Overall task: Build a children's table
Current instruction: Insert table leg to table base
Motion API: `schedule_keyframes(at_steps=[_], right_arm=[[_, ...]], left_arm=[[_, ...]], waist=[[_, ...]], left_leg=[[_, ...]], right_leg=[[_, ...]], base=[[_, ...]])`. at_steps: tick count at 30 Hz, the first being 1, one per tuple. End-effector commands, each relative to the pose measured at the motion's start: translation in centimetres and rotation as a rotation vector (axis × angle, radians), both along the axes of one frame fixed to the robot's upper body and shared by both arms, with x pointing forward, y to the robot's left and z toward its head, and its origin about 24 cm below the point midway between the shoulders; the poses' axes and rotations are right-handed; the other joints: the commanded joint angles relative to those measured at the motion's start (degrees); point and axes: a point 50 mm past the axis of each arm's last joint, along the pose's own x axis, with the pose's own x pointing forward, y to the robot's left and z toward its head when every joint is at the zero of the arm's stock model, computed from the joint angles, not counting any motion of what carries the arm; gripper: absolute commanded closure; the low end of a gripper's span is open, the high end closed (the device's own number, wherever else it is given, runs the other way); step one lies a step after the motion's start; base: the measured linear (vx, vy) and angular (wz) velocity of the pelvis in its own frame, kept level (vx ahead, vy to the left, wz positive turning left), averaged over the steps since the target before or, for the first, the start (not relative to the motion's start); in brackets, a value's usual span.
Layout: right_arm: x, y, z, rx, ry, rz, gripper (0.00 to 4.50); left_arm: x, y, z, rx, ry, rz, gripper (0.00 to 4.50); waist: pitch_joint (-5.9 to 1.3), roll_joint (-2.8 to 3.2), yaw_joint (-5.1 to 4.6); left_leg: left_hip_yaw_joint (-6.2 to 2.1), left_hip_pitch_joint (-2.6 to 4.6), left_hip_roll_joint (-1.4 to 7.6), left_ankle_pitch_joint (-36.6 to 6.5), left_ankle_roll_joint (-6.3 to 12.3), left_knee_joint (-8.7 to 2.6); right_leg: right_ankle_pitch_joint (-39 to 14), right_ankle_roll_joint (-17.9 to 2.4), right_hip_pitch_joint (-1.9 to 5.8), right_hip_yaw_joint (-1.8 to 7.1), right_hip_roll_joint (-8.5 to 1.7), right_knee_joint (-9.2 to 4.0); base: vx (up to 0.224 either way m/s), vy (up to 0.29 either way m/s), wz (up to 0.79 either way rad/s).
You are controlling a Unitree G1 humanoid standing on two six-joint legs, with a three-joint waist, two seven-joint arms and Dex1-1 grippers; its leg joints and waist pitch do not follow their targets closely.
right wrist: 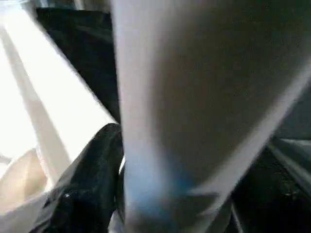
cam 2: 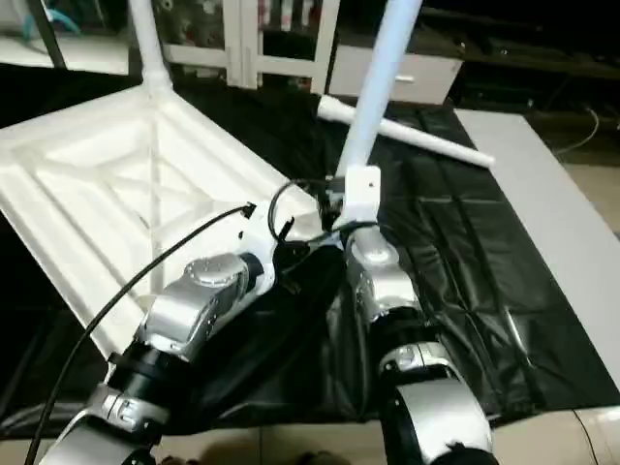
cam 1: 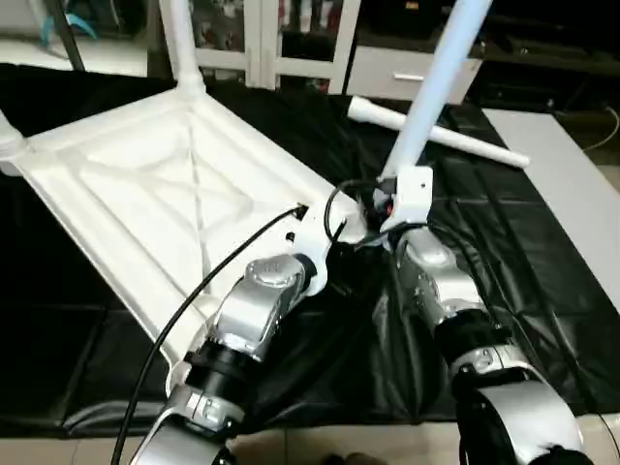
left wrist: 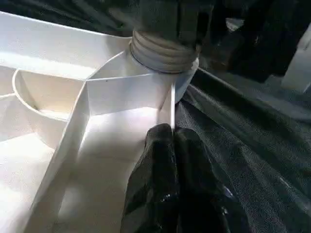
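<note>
The children's table top (cam 1: 145,184) lies upside down on black sheeting, its X ribs facing up. One white leg (cam 1: 179,44) stands in the far corner socket. Another leg (cam 1: 431,87) rises at a tilt from the near right corner, and its threaded end (left wrist: 163,51) sits at the round socket. My right gripper (cam 1: 387,208) is at the base of this leg, which passes right in front of its camera (right wrist: 194,97). My left gripper (left wrist: 173,133) is shut on the top's thin raised rim (left wrist: 167,104) just beside that socket. A loose leg (cam 1: 455,136) lies on the sheeting behind.
Black sheeting (cam 1: 504,271) covers the work surface, wrinkled near my arms. A white slab (cam 1: 572,194) lies along the right side. White cabinets (cam 1: 262,39) stand at the back. A black cable (cam 1: 194,300) runs over my left forearm.
</note>
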Motion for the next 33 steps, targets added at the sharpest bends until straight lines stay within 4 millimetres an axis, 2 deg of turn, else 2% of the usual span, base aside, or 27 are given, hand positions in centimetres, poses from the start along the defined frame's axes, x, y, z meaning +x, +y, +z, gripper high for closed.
schedule_keyframes(at_steps=[1, 3, 5, 6, 7, 9, 11, 14, 16, 17, 18, 20, 22, 23, 25, 27, 29, 33], right_arm=[[-1.0, -0.1, -1.6, -0.029, 0.060, 0.059, 1.17], [-1.5, -0.6, -1.0, -0.016, 0.026, 0.081, 0.92], [-2.3, -1.1, -0.6, -0.021, -0.004, 0.129, 0.79], [-3.1, -1.6, -0.3, -0.018, -0.012, 0.174, 0.69], [-3.2, -1.7, -0.3, -0.017, -0.013, 0.179, 0.58], [-3.8, -2.2, -0.2, -0.042, -0.024, 0.201, 0.49], [-4.3, -2.8, 0.1, -0.055, -0.029, 0.212, 0.39], [-5.1, -3.6, 0.6, -0.062, -0.032, 0.233, 0.02], [-5.4, -3.8, 0.9, -0.057, -0.034, 0.254, 0.02], [-7.0, -4.1, 1.5, -0.075, -0.026, 0.385, 0.02], [-7.0, -4.1, 1.5, -0.075, -0.026, 0.385, 0.02], [-7.8, -4.4, 1.5, -0.108, -0.011, 0.452, 0.02], [-8.1, -4.5, 1.5, -0.121, -0.005, 0.466, 0.02], [-8.4, -4.8, 1.4, -0.137, 0.009, 0.500, 0.02], [-8.8, -5.0, 1.3, -0.145, 0.030, 0.537, 0.02], [-9.3, -5.3, 1.2, -0.159, 0.062, 0.602, 0.02], [-9.8, -5.3, 1.1, -0.164, 0.088, 0.657, 0.02], [-10.5, -5.0, 1.2, -0.171, 0.122, 0.732, 0.02]], left_arm=[[0.0, -0.1, 1.0, -0.029, -0.049, -0.037, 4.50], [0.0, 0.4, 1.0, -0.019, -0.051, -0.052, 4.50], [0.0, 0.9, 0.9, -0.010, -0.048, -0.068, 4.50], [-0.2, 1.3, 0.8, -0.005, -0.031, -0.099, 4.50], [-0.2, 1.3, 0.8, -0.004, -0.030, -0.102, 4.50], [-0.4, 1.6, 0.7, 0.009, -0.030, -0.137, 4.50], [-0.6, 1.9, 0.6, 0.022, -0.020, -0.187, 4.50], [-1.2, 2.4, 0.2, 0.040, 0.009, -0.276, 4.50], [-1.6, 2.7, 0.0, 0.051, 0.028, -0.320, 4.50], [-2.6, 4.1, -0.6, 0.084, 0.094, -0.458, 4.50], [-2.6, 4.1, -0.6, 0.084, 0.094, -0.458, 4.50], [-3.1, 4.8, -0.8, 0.099, 0.113, -0.540, 4.50], [-3.3, 5.0, -0.8, 0.104, 0.113, -0.568, 4.50], [-3.4, 5.4, -0.7, 0.111, 0.106, -0.627, 4.50], [-3.6, 5.9, -0.6, 0.118, 0.108, -0.676, 4.50], [-3.7, 6.5, -0.5, 0.143, 0.102, -0.731, 4.50], [-3.5, 6.8, -0.5, 0.174, 0.096, -0.740, 4.50], [-3.5, 7.3, -0.6, 0.230, 0.094, -0.768, 4.50]], waist=[[-3.37, 0.34, 0.62], [-3.38, 0.42, 0.66], [-3.23, 0.47, 0.88], [-3.10, 0.93, 1.05], [-3.02, 0.79, 1.26], [-3.14, 0.78, 1.38], [-2.97, 1.15, 1.40], [-2.95, 1.30, 1.79], [-3.00, 1.37, 1.88], [-3.08, 1.50, 1.96], [-3.15, 1.49, 2.23], [-3.10, 1.53, 2.13], [-2.87, 1.60, 2.36], [-2.77, 1.35, 2.37], [-2.73, 1.59, 2.90], [-2.69, 1.60, 2.88], [-2.86, 1.61, 3.05], [-3.09, 1.42, 3.21]], left_leg=[[-1.08, 0.87, 3.45, 2.9, 9.02, -2.96], [-1.06, 0.88, 3.56, 2.5, 9.26, -2.98], [-1.06, 0.93, 3.68, 0.6, 8.58, -3.05], [-1.13, 0.90, 3.65, -0.3, 7.99, -3.13], [-1.04, 1.04, 3.71, -0.7, 7.89, -3.14], [-1.01, 0.99, 3.69, 0.1, 7.36, -3.03], [-0.98, 0.94, 3.64, -1.1, 6.50, -3.09], [-1.06, 1.05, 3.56, -1.7, 5.59, -3.19], [-1.09, 1.10, 3.63, -1.7, 5.39, -3.16], [-1.06, 1.17, 3.57, -0.4, 5.52, -3.09], [-1.16, 1.21, 3.62, 0.0, 5.70, -3.01], [-1.00, 1.19, 3.51, -0.3, 5.74, -3.07], [-1.00, 1.16, 3.59, -2.4, 4.83, -3.21], [-0.92, 1.29, 3.66, -4.4, 4.05, -3.31], [-0.88, 1.72, 3.76, -6.5, 3.10, -3.42], [-1.03, 1.49, 3.83, -6.6, 2.54, -3.62], [-0.95, 1.69, 3.82, -6.2, 2.17, -3.49], [-1.05, 1.40, 3.74, -4.9, 2.55, -3.34]], right_leg=[[10.5, -16.4, 3.04, 2.47, -3.44, -1.86], [9.4, -16.7, 2.97, 2.52, -3.51, -1.91], [6.4, -16.6, 2.97, 2.51, -3.50, -2.20], [4.8, -16.3, 2.96, 2.55, -3.40, -2.22], [4.5, -15.8, 2.96, 2.61, -3.32, -2.44], [4.8, -16.1, 2.88, 2.62, -3.34, -2.14], [2.9, -16.3, 2.68, 2.65, -3.33, -2.34], [1.6, -15.3, 2.73, 2.75, -3.24, -2.33], [2.0, -15.1, 2.73, 2.74, -3.27, -2.21], [4.0, -15.3, 2.78, 2.70, -3.02, -2.06], [4.7, -15.1, 2.93, 2.71, -3.14, -1.90], [4.9, -15.4, 2.77, 2.70, -3.09, -1.88], [1.3, -15.5, 2.64, 2.74, -3.28, -2.20], [-1.4, -15.2, 2.46, 2.81, -3.37, -2.52], [-4.6, -14.2, 2.24, 2.88, -3.36, -2.82], [-4.6, -13.8, 2.33, 2.82, -3.33, -2.64], [-3.7, -14.0, 2.25, 2.78, -3.37, -2.50], [-2.4, -14.0, 2.61, 2.70, -3.52, -2.18]], base=[[0.000, 0.000, 0.00], [0.000, 0.000, 0.00], [0.000, 0.000, 0.00], [0.000, 0.000, 0.00], [0.000, 0.000, 0.00], [0.000, 0.000, 0.00], [0.000, 0.000, 0.00], [0.000, 0.000, 0.00], [0.000, 0.000, 0.00], [0.000, 0.000, 0.00], [0.000, 0.000, 0.00], [0.000, 0.000, 0.00], [0.000, 0.000, 0.00], [0.000, 0.000, 0.00], [0.000, 0.000, 0.00], [0.000, 0.000, 0.00], [0.000, 0.000, 0.00], [0.000, 0.000, 0.00]])
